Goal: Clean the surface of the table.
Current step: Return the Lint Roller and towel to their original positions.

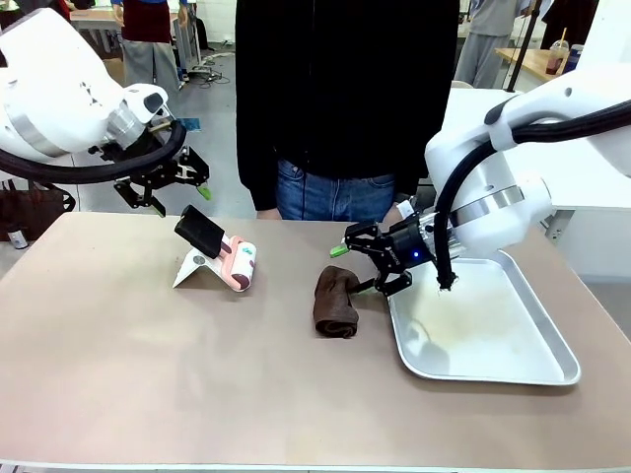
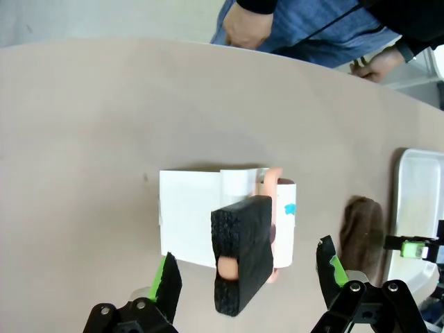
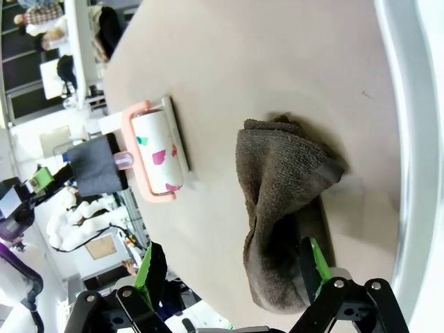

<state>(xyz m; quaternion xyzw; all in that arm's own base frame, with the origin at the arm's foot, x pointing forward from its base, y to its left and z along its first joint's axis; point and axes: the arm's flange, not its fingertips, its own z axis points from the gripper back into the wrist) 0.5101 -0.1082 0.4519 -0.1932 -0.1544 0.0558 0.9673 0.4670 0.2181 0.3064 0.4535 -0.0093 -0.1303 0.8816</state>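
From the front, the table (image 1: 148, 374) fills the lower part of the picture, a wide rectangle with a smooth, matte brownish-tan top and a pale edge along its near side, with a person in a dark top and jeans (image 1: 333, 192) standing at its far side. On it lie a lint roller (image 1: 219, 251) with a black foam handle and a patterned roll resting on a white stand, a crumpled brown cloth (image 1: 337, 302) near the middle, and a shiny metal tray (image 1: 513, 340) on the right. The left gripper (image 1: 177, 192) hangs above the table's far left part with its jaws spread and nothing between them; the right gripper (image 1: 367, 266) is low, just beside the cloth's upper end, jaws apart. In the left wrist view the tabletop (image 2: 83, 125) shows even and tan, the lint roller (image 2: 243, 250) stands between the wide-open green-padded fingers (image 2: 166, 277) without touching them, and the cloth (image 2: 362, 229) and tray (image 2: 416, 201) lie off to one side, with the person's hand (image 2: 248, 26) at the far edge. In the right wrist view the cloth (image 3: 284, 201) lies bunched on the same tan surface (image 3: 263, 62), reaching down between the parted fingers (image 3: 151, 270), next to the tray's rim (image 3: 416, 139); whether the pads touch it I cannot tell. The lint roller (image 3: 156, 154) lies farther off.
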